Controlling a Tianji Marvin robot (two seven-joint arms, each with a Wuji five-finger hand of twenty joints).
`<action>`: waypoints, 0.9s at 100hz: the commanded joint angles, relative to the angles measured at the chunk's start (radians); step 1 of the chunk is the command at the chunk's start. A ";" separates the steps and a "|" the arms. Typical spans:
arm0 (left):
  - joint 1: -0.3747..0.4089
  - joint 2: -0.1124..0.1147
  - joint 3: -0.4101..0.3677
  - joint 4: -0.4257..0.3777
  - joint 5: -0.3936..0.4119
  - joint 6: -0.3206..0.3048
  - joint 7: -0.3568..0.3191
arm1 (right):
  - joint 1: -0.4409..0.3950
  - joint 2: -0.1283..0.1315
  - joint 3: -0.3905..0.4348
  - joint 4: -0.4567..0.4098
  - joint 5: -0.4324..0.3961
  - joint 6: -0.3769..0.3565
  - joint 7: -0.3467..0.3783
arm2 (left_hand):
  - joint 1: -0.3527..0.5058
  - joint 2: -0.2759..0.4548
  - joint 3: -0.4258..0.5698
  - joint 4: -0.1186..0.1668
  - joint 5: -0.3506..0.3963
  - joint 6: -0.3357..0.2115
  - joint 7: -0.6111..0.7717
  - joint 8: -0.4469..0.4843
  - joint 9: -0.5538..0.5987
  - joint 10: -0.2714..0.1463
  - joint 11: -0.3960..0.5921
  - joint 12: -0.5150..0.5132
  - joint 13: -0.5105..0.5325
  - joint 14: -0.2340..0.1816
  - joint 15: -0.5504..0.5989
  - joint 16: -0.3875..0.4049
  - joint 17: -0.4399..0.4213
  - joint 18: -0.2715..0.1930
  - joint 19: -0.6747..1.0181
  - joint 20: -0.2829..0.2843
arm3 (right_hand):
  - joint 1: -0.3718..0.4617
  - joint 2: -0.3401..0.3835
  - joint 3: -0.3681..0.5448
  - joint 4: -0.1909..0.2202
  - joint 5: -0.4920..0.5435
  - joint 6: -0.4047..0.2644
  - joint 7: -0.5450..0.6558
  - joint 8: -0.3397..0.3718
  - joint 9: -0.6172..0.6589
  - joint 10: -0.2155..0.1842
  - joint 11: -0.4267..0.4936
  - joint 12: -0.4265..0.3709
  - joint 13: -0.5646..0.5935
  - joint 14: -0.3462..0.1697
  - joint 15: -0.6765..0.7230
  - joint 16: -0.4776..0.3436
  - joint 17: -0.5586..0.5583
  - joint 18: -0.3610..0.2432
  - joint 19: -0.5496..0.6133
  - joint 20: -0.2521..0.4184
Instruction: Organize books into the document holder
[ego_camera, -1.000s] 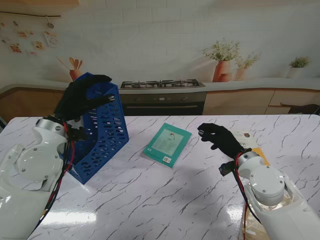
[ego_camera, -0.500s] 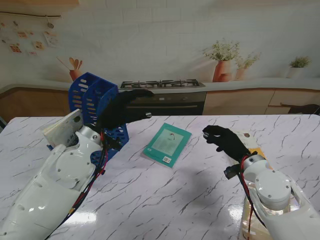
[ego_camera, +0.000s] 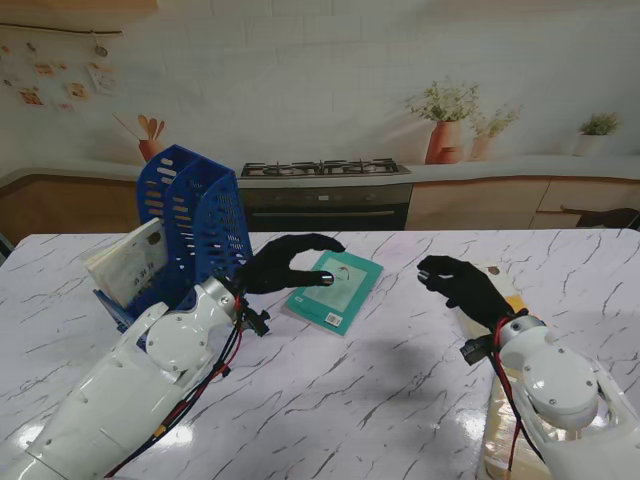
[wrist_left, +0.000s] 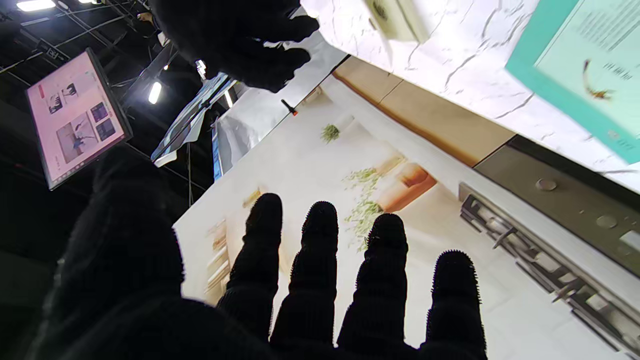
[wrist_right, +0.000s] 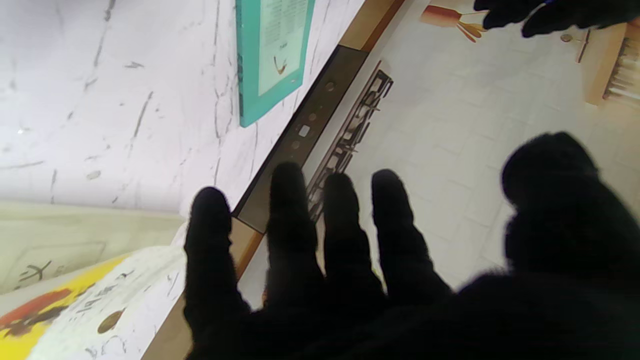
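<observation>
A teal book (ego_camera: 335, 287) lies flat near the middle of the marble table (ego_camera: 330, 400); it also shows in the wrist views (wrist_left: 585, 70) (wrist_right: 272, 50). My left hand (ego_camera: 285, 265), black-gloved and open, hovers just left of the teal book with its fingertips over the book's edge. The blue perforated document holder (ego_camera: 195, 235) stands upright at the far left with a pale book (ego_camera: 130, 262) leaning in it. My right hand (ego_camera: 462, 285) is open and empty, hovering over a white and yellow book (ego_camera: 500, 285) at the right, which the right wrist view (wrist_right: 75, 295) shows close below the fingers.
A kitchen backdrop with a stove (ego_camera: 325, 185) and potted plants (ego_camera: 445, 125) runs along the table's far edge. A tan plastic-wrapped package lies by my right forearm at the near right edge.
My left hand has let go of the document holder, which now stands upright, and has swung right to the teal book. The right hand drifted slightly right.
</observation>
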 joint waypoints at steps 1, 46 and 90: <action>0.011 -0.006 0.006 0.016 -0.018 -0.021 -0.028 | -0.020 0.002 0.008 -0.015 -0.010 0.000 0.004 | 0.023 0.026 -0.021 0.031 -0.003 0.002 0.004 0.002 0.005 -0.010 0.016 0.013 0.014 0.005 0.031 0.012 -0.018 0.014 0.032 0.016 | 0.024 0.020 -0.025 0.068 0.022 -0.045 0.014 -0.012 0.015 -0.026 -0.016 -0.009 0.000 -0.007 -0.017 -0.018 -0.008 0.014 -0.014 -0.010; 0.073 0.013 -0.006 0.024 -0.099 0.052 -0.133 | -0.092 0.014 0.074 -0.086 -0.048 0.007 0.042 | 0.056 -0.015 0.030 0.040 -0.014 0.037 0.009 -0.003 0.009 -0.027 0.047 0.031 0.004 -0.019 0.026 0.015 -0.046 -0.012 0.001 0.002 | 0.035 0.011 -0.028 0.072 0.027 -0.051 0.018 -0.012 0.031 -0.018 -0.028 -0.008 0.002 0.000 -0.021 -0.018 -0.024 0.020 -0.027 -0.021; 0.116 0.011 -0.030 0.044 -0.072 0.078 -0.108 | -0.157 0.029 0.139 -0.163 -0.047 0.039 0.112 | 0.035 -0.025 0.094 0.033 -0.012 0.033 0.022 -0.004 0.019 -0.031 0.087 0.063 0.011 -0.031 0.039 0.033 -0.049 -0.026 -0.014 0.014 | 0.050 0.034 -0.018 0.072 0.071 -0.029 0.051 0.007 0.056 -0.004 -0.012 0.003 0.012 -0.007 -0.014 -0.014 -0.025 0.002 -0.028 -0.026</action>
